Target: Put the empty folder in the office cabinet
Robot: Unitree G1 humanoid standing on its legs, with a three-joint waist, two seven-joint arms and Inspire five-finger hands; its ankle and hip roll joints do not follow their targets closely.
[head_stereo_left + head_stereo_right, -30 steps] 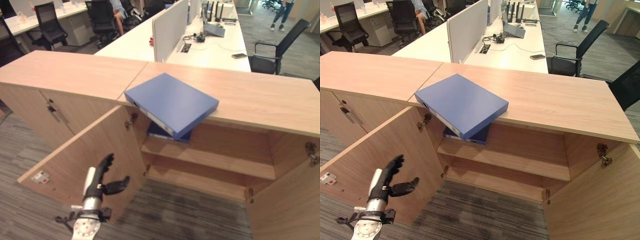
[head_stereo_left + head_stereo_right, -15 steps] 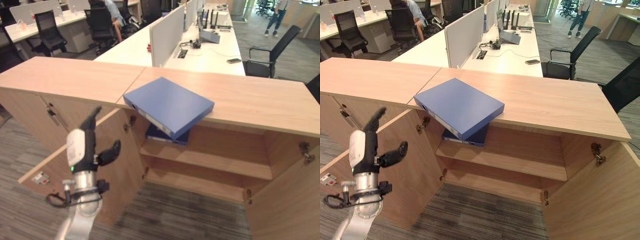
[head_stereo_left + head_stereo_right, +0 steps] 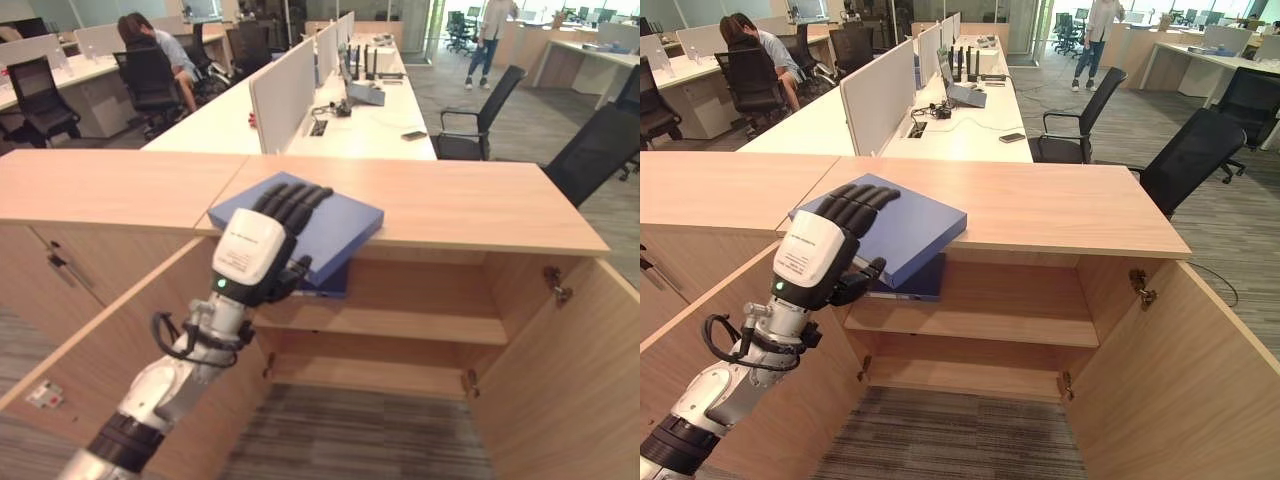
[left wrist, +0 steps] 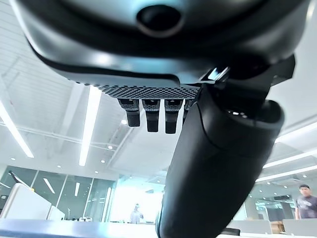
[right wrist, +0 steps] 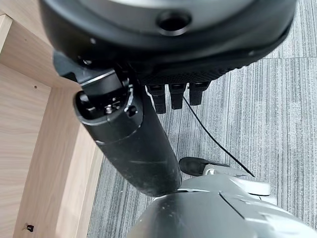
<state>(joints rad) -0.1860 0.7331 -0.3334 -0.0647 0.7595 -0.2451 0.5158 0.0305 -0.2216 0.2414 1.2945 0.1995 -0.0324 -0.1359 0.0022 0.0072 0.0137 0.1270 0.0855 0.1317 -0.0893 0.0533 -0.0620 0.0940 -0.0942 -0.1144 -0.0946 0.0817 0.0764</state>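
A blue folder (image 3: 345, 225) lies flat on the wooden cabinet top (image 3: 480, 205), its near corner hanging over the open compartment. A second blue folder (image 3: 330, 283) lies on the upper shelf just beneath it. My left hand (image 3: 255, 250) is raised in front of the top folder's left end, open, with straight fingers (image 3: 862, 200) reaching over its near edge; I cannot tell whether they touch it. In the left wrist view its fingers (image 4: 151, 116) and thumb (image 4: 218, 163) hold nothing. My right hand (image 5: 133, 139) hangs open above the carpet beside a cabinet panel.
Both cabinet doors stand wide open, the left door (image 3: 120, 350) under my left arm and the right door (image 3: 570, 380) at the right. Two wooden shelves (image 3: 400, 325) lie inside. Desks, office chairs (image 3: 585, 150) and people are behind the cabinet.
My left hand rose from low beside the open left door up to the folder on the cabinet top. The camera has shifted too, so the whole scene sits differently.
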